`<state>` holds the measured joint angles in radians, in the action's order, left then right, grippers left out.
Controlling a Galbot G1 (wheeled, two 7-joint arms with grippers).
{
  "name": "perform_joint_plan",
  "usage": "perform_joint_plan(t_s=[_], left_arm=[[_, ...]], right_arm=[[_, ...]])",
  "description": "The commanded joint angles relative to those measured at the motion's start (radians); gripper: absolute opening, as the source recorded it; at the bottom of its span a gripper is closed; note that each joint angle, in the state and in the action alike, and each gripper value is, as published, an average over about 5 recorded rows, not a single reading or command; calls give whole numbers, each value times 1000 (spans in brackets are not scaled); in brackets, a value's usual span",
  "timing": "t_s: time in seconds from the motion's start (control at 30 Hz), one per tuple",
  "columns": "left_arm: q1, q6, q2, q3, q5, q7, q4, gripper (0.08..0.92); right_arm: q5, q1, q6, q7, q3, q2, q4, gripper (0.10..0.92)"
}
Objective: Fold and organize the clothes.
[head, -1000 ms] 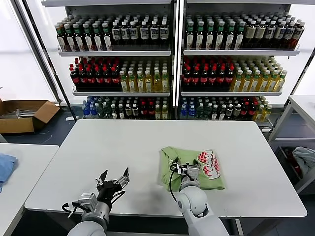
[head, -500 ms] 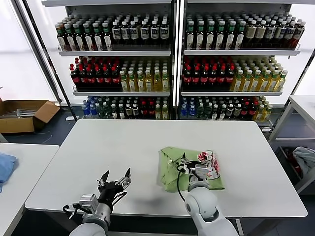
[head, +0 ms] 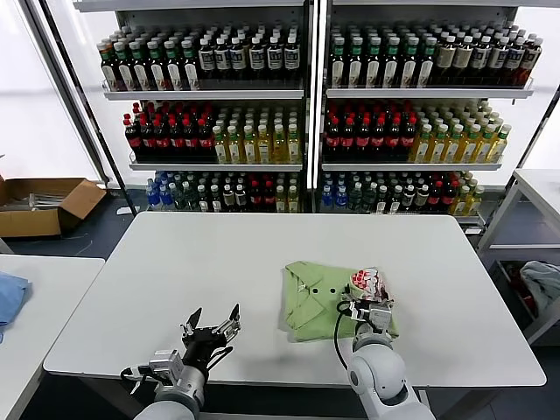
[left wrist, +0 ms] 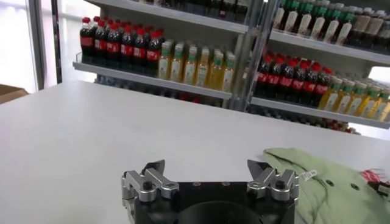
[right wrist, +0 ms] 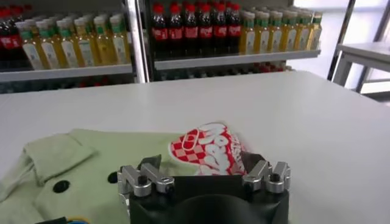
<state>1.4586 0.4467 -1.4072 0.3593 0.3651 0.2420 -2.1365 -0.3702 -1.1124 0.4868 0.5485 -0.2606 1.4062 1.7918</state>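
Shelves of bottled drinks (head: 302, 96) fill the back wall: dark bottles on the top row, red-capped and yellow ones below, smaller bottles lowest. In front of them stands a white bench (head: 219, 271), and on its right half, toward the near edge, lies the light green polo shirt (head: 315, 297), folded into a compact rectangle. Its collar and two small dark buttons face up on the left part of the fold, and the red-and-white chest print (head: 367, 282) shows at the far right corner, where the fabric rises in a small bump.

The right pincer (head: 369, 311) sits over the near right part of the shirt, just in front of the print. In the right wrist view its fingers (right wrist: 143, 179) stand apart, open, with the print (right wrist: 210, 146) showing between and beyond them; they hold no fabric. Whether the fingertips touch the cloth cannot be told.

The left pincer (head: 213, 331) hovers above the near edge of the bench, well to the left of the shirt and apart from it. Its jaws are spread wide and empty, as the left wrist view (left wrist: 210, 182) confirms, with the shirt's edge (left wrist: 317, 176) off to one side.

A cardboard box (head: 44, 203) rests on the floor at far left, and a blue cloth (head: 9, 297) lies on a neighbouring table.
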Motion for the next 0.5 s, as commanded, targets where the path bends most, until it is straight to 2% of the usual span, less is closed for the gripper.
perform_joint_plan(t_s=[0.03,0.27,0.5], left_arm=[[4,0,-1,-3,-4,-2,0,823],[5,0,2,1,-3,-4,3,823],[7,2,-4,-8,-4,-10,12,823]], right_arm=[[-32,-2,-9,3,-26,35,-50,823],[-38,-16,-19,-13,-37,35,-50,823],[-45,-55,-59,-62,-46,6,62,823]])
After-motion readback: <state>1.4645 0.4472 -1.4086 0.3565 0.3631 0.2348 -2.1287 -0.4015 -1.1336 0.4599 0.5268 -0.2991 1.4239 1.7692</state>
